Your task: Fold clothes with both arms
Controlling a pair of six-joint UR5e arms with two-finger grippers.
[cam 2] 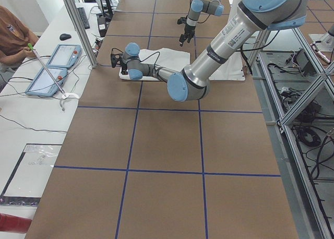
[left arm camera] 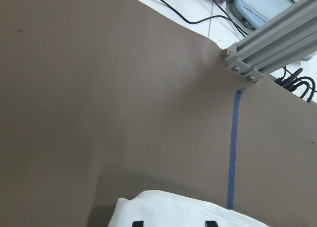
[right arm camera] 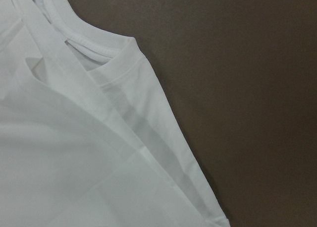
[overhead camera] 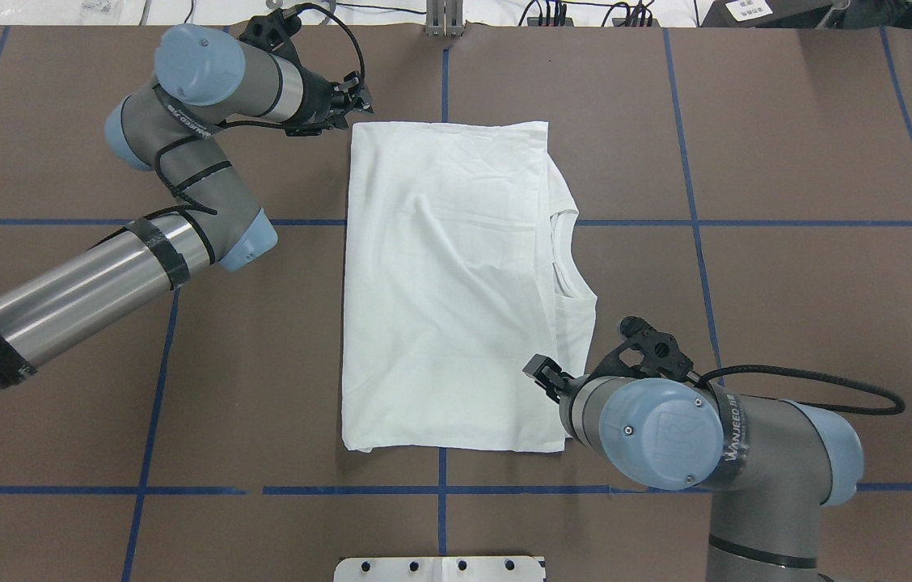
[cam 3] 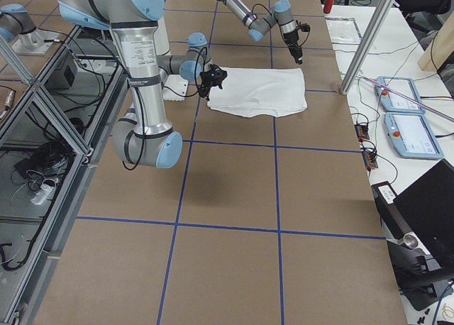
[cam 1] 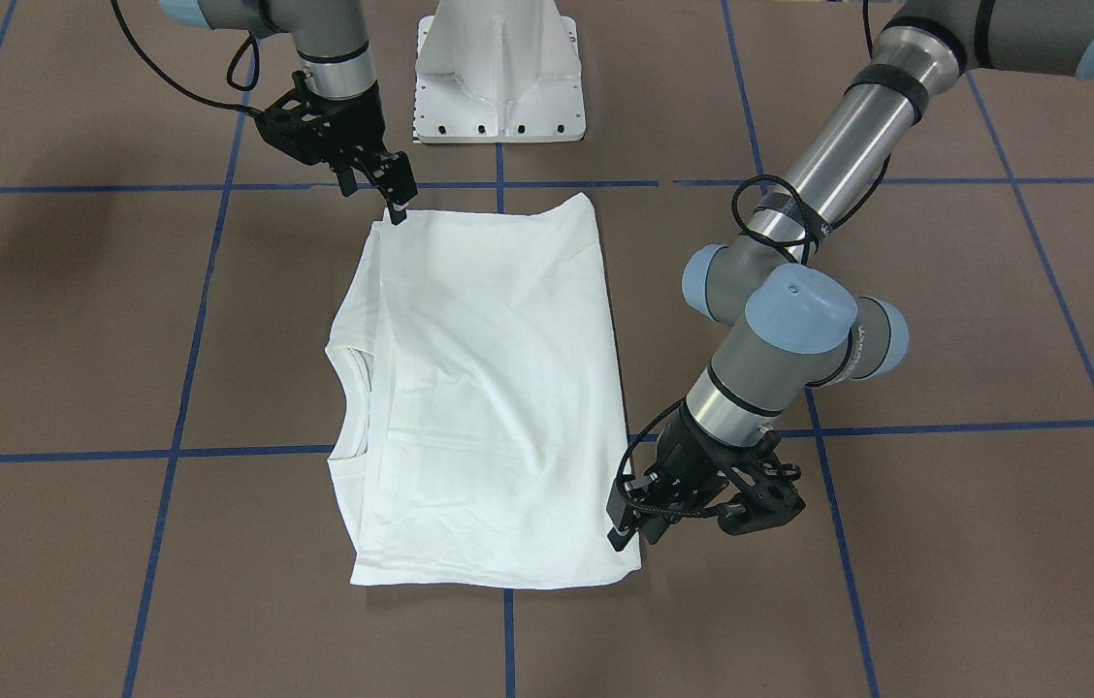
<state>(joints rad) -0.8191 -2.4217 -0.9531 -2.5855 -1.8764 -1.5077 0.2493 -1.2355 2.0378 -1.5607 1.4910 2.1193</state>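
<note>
T-shirt (overhead camera: 448, 283) has left end effector (overhead camera: 360, 102) and right end effector (cam 1: 398, 206) by opposite corners.

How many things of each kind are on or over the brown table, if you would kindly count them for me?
White shirt: 1
Robot arms: 2, the left arm and the right arm
White pedestal: 1
Total: 4
</note>
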